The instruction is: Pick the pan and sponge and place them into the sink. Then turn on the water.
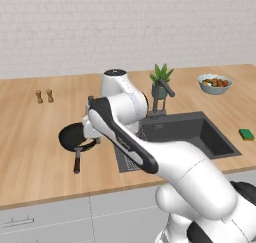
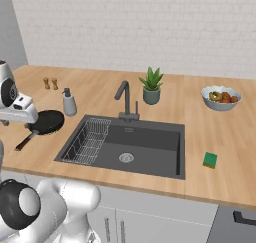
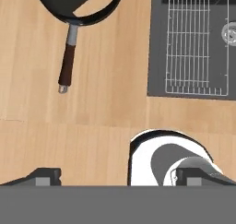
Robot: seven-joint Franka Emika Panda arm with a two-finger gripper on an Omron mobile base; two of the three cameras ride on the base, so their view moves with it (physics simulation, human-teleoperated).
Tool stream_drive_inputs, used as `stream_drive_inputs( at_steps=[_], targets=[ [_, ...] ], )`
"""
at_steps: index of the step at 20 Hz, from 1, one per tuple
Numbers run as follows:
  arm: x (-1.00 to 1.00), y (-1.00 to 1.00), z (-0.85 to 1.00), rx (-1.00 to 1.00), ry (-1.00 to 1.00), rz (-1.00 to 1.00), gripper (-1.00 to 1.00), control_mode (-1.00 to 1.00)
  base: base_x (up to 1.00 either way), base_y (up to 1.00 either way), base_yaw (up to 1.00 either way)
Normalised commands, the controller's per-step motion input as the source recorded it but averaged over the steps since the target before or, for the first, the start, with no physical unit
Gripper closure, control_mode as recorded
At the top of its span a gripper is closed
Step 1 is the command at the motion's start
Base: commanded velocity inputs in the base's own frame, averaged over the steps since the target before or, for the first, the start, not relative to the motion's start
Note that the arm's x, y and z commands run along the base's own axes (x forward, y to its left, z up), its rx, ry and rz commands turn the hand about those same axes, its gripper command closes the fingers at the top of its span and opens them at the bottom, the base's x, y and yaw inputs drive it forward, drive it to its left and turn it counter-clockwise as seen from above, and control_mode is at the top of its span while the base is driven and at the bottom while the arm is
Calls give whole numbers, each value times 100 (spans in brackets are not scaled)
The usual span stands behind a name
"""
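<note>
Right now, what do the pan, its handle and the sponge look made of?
Pan: matte black, likely coated metal, with no sheen to confirm.
Handle: dark brown, wood-like, with a grey metal-looking neck and end cap.
Sponge: flat green block, probably foam; too small to show texture.

Arm (image 1: 150, 152): glossy white rounded shells, bulbous at the joints. Black band runs along one link; dark grey caps on joint ends. Pincer (image 3: 117, 177) fingertips small, dark, blocky, with grey pads.
</note>
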Motion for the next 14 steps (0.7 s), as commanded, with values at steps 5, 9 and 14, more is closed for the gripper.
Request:
stream_drive_inputs(
  at_steps=[5, 9, 14],
  targets=[
    [1, 47, -35, 0, 1, 0, -100, -100, 0, 0, 0],
    [9, 31, -48, 0, 0, 0, -100, -100, 0, 0, 0],
    [37, 35, -57, 0, -4, 0, -100, -100, 0, 0, 0]
  ],
)
